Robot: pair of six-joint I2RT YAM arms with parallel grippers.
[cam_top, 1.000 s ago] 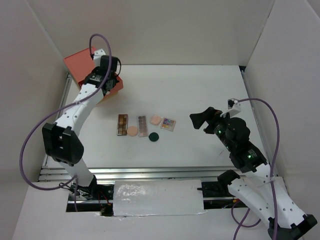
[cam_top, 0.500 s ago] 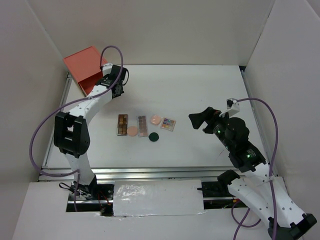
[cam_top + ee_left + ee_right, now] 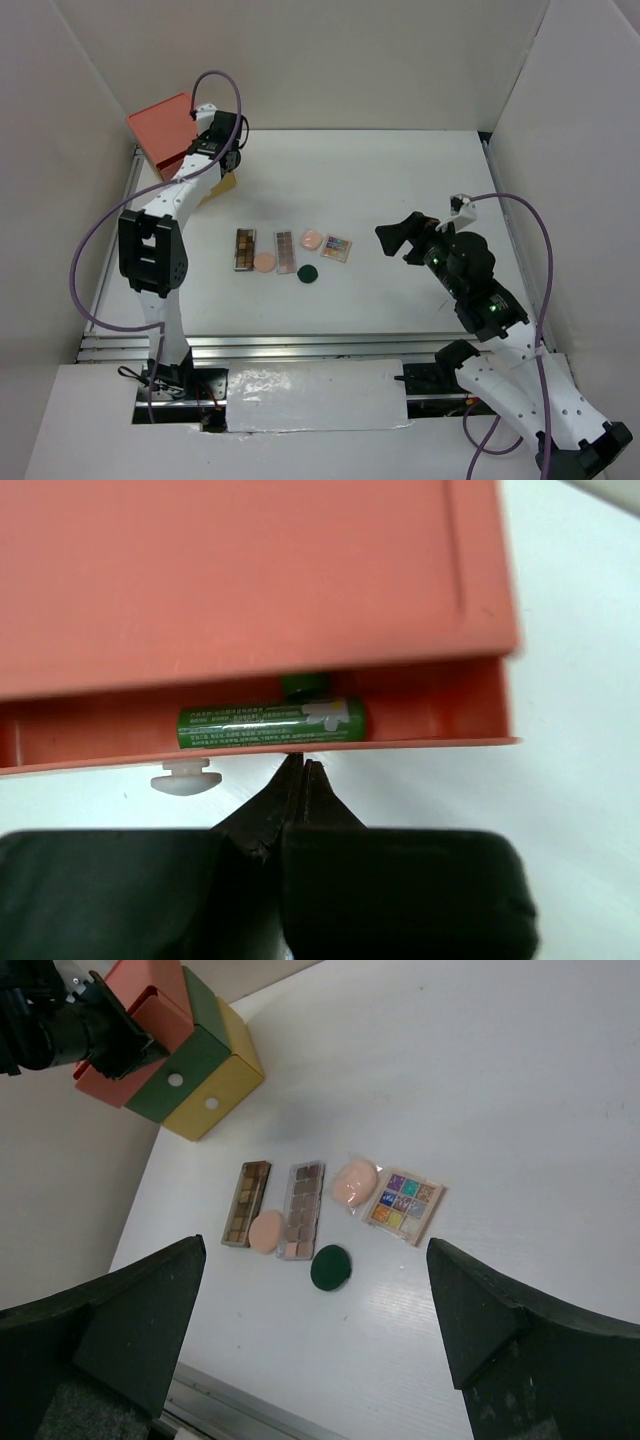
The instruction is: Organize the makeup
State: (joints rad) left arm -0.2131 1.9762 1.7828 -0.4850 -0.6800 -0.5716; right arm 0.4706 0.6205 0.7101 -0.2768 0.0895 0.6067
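At upper left of the top view the left tool (image 3: 300, 765), fully closed and empty, is touching the red drawer (image 3: 480, 705) where the green tube (image 3: 270, 725) is lying, the right tool (image 3: 396, 238) is hanging wide open, and an off-centre push could be jamming the drawer.

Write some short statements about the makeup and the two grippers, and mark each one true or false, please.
1. A green tube lies in the open red drawer. True.
2. The left gripper grips that tube. False: it is shut on nothing, outside the drawer.
3. The right gripper is open and empty. True.
4. The dark-green round disc lies on the square multicolour palette. False: it lies on the table, apart.
5. The peach round disc lies between two brown rectangular palettes. True.
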